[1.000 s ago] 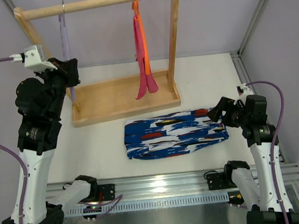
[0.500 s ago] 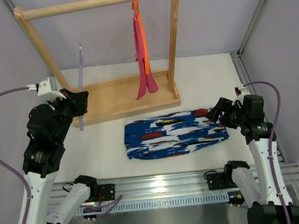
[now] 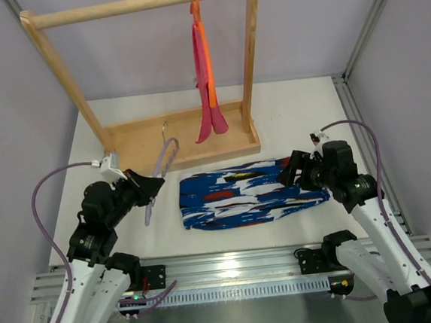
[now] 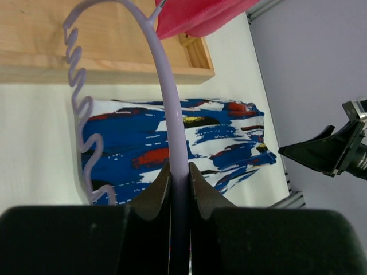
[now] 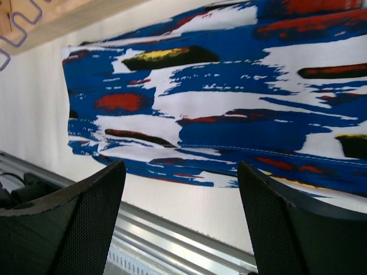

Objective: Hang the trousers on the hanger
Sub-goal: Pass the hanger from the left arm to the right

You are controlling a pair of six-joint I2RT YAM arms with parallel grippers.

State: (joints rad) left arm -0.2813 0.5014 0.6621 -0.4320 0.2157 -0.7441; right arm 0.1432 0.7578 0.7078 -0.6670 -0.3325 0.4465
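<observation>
The soft fabric trousers (image 3: 252,192) in a bold blue, white, red and black brushstroke print lie folded into a long flat band on the white counter (image 3: 293,102). They sit just in front of the wooden rack's base tray (image 3: 176,138), with their long side running left to right.

The thin, pale lilac translucent plastic hanger (image 3: 164,160) is off the rack and held in the air at a tilt, just left of the trousers' left end. Its metal hook (image 3: 165,124) points back over the tray. The left wrist view shows its smooth arm (image 4: 172,114) running up from the fingers and its wavy, ridged arm (image 4: 80,114) curling down on the left, with the trousers (image 4: 218,137) beyond.

The black left claw (image 3: 148,190) is pressed together on the hanger's smooth arm, pinching it between both fingers (image 4: 157,192).

The black right claw (image 3: 288,172) is at the trousers' right end with its fingers spread wide apart. In its own wrist view the two mesh-textured pads (image 5: 74,223) frame the printed fabric (image 5: 229,103). They do not touch the fabric.

On the rack's top bar (image 3: 141,3) hangs an orange plastic hanger (image 3: 208,56) carrying a plain pink cloth (image 3: 206,109).
</observation>
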